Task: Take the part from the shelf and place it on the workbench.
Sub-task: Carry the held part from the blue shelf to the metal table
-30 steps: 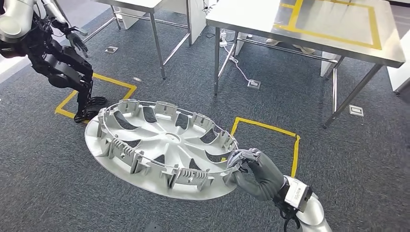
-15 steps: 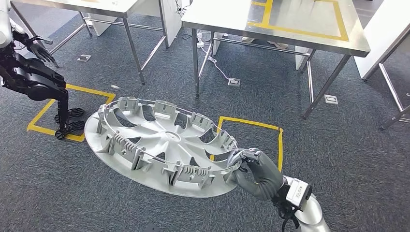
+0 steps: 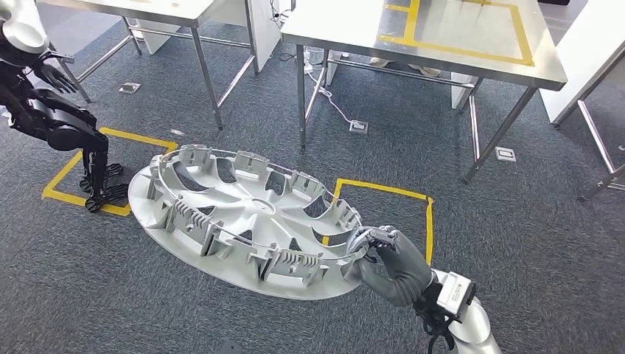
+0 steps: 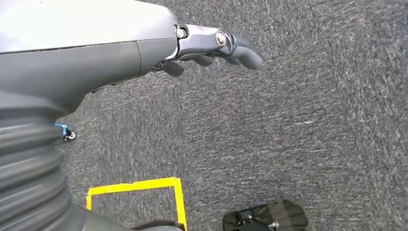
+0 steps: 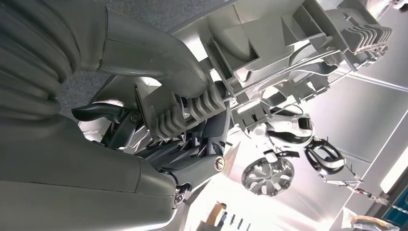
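Note:
The part is a large silver wheel cover (image 3: 243, 221), its ribbed inner side facing up, carried low above the grey carpet. My right hand (image 3: 390, 262) grips its rim at the near right edge, fingers on top and thumb underneath. In the right wrist view, the same hand (image 5: 159, 96) clamps the cover's clipped rim (image 5: 298, 43). The steel workbench (image 3: 339, 29) with a yellow taped rectangle stands ahead, beyond the cover. My left hand (image 4: 211, 45) hangs over the carpet, its fingers loosely extended and holding nothing.
Another black and silver robot (image 3: 51, 118) stands at the far left on a yellow floor square. A second steel table (image 3: 147, 7) is at the back left. A yellow taped floor square (image 3: 383, 188) lies before the workbench. A white cabinet (image 3: 589, 51) stands at the right.
The background has shifted left as the camera turned. The workbench sits more centrally ahead. The wheel cover stays in my right hand's grip.

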Motion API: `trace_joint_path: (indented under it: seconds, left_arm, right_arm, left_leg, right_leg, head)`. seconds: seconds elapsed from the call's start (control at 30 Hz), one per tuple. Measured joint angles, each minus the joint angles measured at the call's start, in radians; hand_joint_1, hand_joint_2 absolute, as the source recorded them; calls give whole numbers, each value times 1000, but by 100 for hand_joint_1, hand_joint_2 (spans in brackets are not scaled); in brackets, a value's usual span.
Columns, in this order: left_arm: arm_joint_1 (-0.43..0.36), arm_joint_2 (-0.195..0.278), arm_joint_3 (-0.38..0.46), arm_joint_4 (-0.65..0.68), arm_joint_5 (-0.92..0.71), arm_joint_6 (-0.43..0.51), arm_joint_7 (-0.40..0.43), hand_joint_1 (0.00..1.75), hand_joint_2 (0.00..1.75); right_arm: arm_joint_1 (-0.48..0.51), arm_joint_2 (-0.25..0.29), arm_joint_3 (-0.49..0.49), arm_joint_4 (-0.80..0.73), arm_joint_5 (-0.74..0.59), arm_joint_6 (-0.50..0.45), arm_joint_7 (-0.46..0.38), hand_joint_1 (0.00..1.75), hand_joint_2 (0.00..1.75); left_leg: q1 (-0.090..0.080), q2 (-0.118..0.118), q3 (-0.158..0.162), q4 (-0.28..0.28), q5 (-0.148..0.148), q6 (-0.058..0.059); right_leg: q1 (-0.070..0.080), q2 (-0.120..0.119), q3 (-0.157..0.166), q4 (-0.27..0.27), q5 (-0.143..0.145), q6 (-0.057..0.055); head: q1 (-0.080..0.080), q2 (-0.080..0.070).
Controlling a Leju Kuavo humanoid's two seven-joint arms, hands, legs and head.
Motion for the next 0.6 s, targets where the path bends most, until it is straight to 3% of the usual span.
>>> trace_joint_path:
  seconds: [0.1, 0.13, 0.17, 0.2, 0.27, 0.33, 0.4, 0.5, 0.53, 0.6]
  left_arm:
    - [1, 0, 0, 0, 0, 0, 0, 0, 175]
    - [2, 0, 1, 0, -1, 0, 1, 0, 175]
    - [2, 0, 1, 0, -2, 0, 2, 0, 175]
    - [3, 0, 1, 0, -3, 0, 4, 0, 175]
    - [3, 0, 1, 1, -6, 0, 8, 0, 175]
    - [3, 1, 1, 1, -7, 0, 6, 0, 175]
    - [4, 2, 2, 2, -8, 0, 4, 0, 175]
    - [2, 2, 2, 2, -13, 1, 3, 0, 175]
    - [0, 2, 2, 2, -15, 2, 4, 0, 175]
    - [0, 2, 2, 2, -20, 4, 6, 0, 175]
  right_arm:
    - [2, 1, -1, 0, 0, 0, -1, 175, 175]
    - [4, 1, -1, 0, 0, 0, -2, 175, 175]
    - [6, 1, -2, 0, 0, -1, -2, 175, 175]
    - [9, 1, -3, 0, 0, -1, -1, 175, 175]
    - [12, 1, -4, 0, 0, 0, -1, 175, 175]
    - [13, 1, -6, 1, 0, 0, -3, 175, 175]
    - [15, 1, -8, 2, -1, -1, -8, 175, 175]
    - [17, 1, -13, 2, 0, -1, -13, 175, 175]
    - [17, 1, -14, 2, 0, -1, -15, 175, 175]
    - [16, 1, -16, 2, -1, -2, -18, 175, 175]
  left_leg:
    - [0, 11, 13, -1, -2, 1]
    - [0, 13, 15, -1, -4, -2]
    - [0, 15, 17, -1, -7, -5]
    - [1, 17, 20, 0, -11, -9]
    - [3, 19, 33, 0, -22, -19]
    - [3, 22, 42, 1, -32, -32]
    - [3, 25, 47, 0, -38, -48]
    - [8, 26, 45, 28, -44, -65]
    - [9, 25, 26, 64, -55, -69]
    - [10, 24, -42, 181, -100, -74]
  right_leg:
    - [0, -26, -86, 158, -83, 2]
    - [0, -27, -120, 211, -104, 3]
    - [-1, -27, -141, 239, -108, 2]
    - [-3, -28, -144, 229, -91, 1]
    - [-7, -36, -98, 111, -16, -2]
    - [-2, -47, -53, 3, 23, -10]
    - [8, -50, -45, -19, 18, -29]
    - [10, -42, -27, -25, 16, -55]
    - [9, -41, -18, -27, 12, -62]
    - [10, -39, -4, -30, 3, -73]
  head:
    - [4, 0]
    - [5, 0]
    - [5, 0]
    - [5, 0]
    - [5, 0]
    - [6, 0]
    - [6, 0]
    - [5, 0]
    - [4, 0]
    - [0, 0]
